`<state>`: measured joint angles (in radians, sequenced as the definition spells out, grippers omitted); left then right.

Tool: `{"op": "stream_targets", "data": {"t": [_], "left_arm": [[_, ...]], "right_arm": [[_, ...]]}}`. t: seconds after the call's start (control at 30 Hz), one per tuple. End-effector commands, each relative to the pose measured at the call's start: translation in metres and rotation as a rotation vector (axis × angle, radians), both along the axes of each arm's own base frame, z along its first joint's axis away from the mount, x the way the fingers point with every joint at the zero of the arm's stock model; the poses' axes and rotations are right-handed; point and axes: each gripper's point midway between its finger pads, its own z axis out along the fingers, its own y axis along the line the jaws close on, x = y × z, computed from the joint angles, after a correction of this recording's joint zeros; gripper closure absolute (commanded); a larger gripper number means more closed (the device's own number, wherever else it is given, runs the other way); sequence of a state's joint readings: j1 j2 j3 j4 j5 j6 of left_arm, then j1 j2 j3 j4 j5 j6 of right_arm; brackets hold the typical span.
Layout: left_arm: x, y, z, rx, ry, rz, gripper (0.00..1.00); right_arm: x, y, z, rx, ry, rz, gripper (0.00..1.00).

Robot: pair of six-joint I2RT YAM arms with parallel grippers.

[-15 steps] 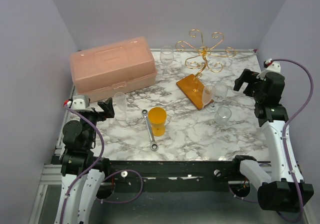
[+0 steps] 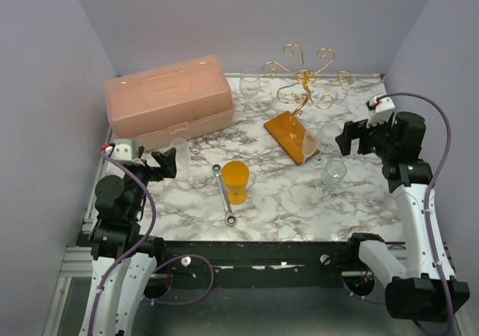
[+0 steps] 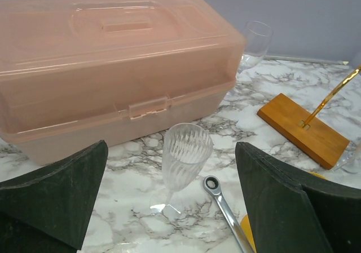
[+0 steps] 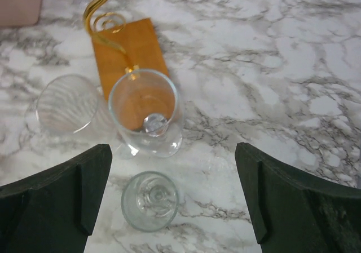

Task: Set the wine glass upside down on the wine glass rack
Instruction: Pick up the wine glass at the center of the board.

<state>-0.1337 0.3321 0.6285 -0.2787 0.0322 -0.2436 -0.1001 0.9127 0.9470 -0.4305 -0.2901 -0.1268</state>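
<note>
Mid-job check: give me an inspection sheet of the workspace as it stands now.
Surface: marble table, no spill seen.
Job's things: wine glass rack upright at the back; wine glasses standing by its base.
Clutter: pink toolbox shut, orange cup, wrench.
Grippers: left gripper open, facing a ribbed glass; right gripper open above the glasses by the base.
Cables: purple cables looping along both arms.
Surroundings: plain walls; nothing else seen.

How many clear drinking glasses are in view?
5 glasses: one beside pink plastic box, ribbed one before left gripper, three clustered at gold wire rack's base; more possibly hidden.
</note>
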Motion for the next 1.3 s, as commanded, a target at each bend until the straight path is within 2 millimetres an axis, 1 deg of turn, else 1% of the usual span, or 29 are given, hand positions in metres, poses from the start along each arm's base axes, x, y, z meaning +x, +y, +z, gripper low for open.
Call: {"op": "stream_targets", "data": {"t": [0.0,0.1,0.17,0.23,0.33,0.57,0.8,1.03,1.27], "left_arm": [[-0.007,-0.021,0.011,-0.047,0.002,-0.111,0.02],[-0.010,-0.032,0.011,-0.081,0.020,-0.170,0.01],[-0.014,-0.037,0.013,-0.105,0.031,-0.198,0.02],[-0.018,-0.042,0.017,-0.125,0.033,-0.228,0.01],[-0.024,-0.051,0.023,-0.150,0.037,-0.278,0.02],[-0.035,-0.061,0.033,-0.194,0.056,-0.342,0.01],[-0.040,-0.071,0.040,-0.243,0.086,-0.399,0.02],[-0.043,-0.076,0.046,-0.272,0.104,-0.421,0.02],[-0.049,-0.076,0.049,-0.272,0.118,-0.429,0.01]], "right_arm": [[-0.031,0.036,-0.022,-0.077,0.122,0.349,0.00],[-0.049,0.049,-0.033,-0.063,0.210,0.477,0.00],[-0.058,0.057,-0.037,-0.041,0.237,0.539,0.00],[-0.067,0.064,-0.038,-0.035,0.237,0.606,0.00],[-0.073,0.071,-0.037,-0.035,0.207,0.663,0.00],[-0.074,0.082,-0.033,-0.010,0.140,0.734,0.00],[-0.076,0.090,-0.037,0.039,0.130,0.779,0.00],[-0.079,0.096,-0.043,0.077,0.124,0.806,0.00],[-0.078,0.100,-0.040,0.098,0.113,0.824,0.00]]}}
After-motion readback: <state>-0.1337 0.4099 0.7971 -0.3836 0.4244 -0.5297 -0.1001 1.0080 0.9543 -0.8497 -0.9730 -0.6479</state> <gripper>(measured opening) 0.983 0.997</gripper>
